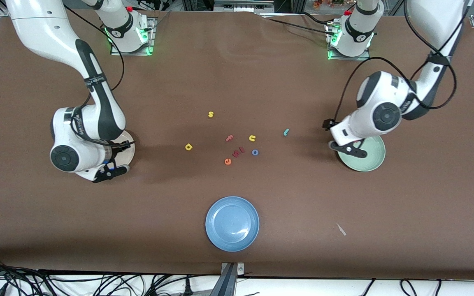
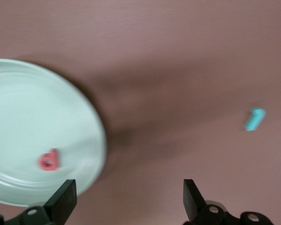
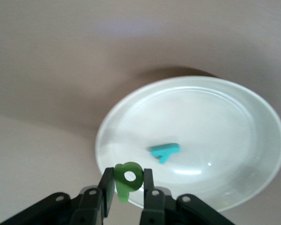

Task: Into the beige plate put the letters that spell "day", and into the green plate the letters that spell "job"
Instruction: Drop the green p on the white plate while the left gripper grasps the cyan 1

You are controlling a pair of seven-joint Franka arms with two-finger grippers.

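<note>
Right wrist view, right gripper pinching green "d", over beige plate rim

Brown table, cluttered edges

A brown mat covers the table, smooth along its upper edge. Black cables tangle on a white surface nearest the front camera; metal framing lines the corners.

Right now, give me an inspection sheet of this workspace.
Surface: brown table.
Job's things: pink b in green plate; teal y in beige plate; yellow a, blue o, teal j on table.
Clutter: blue plate; s, f, u, e loose.
Grippers: left pincer open by green plate; right pincer holds green d over beige plate.
Cables: bundle along camera edge.
Surroundings: metal framing at the corners.
</note>
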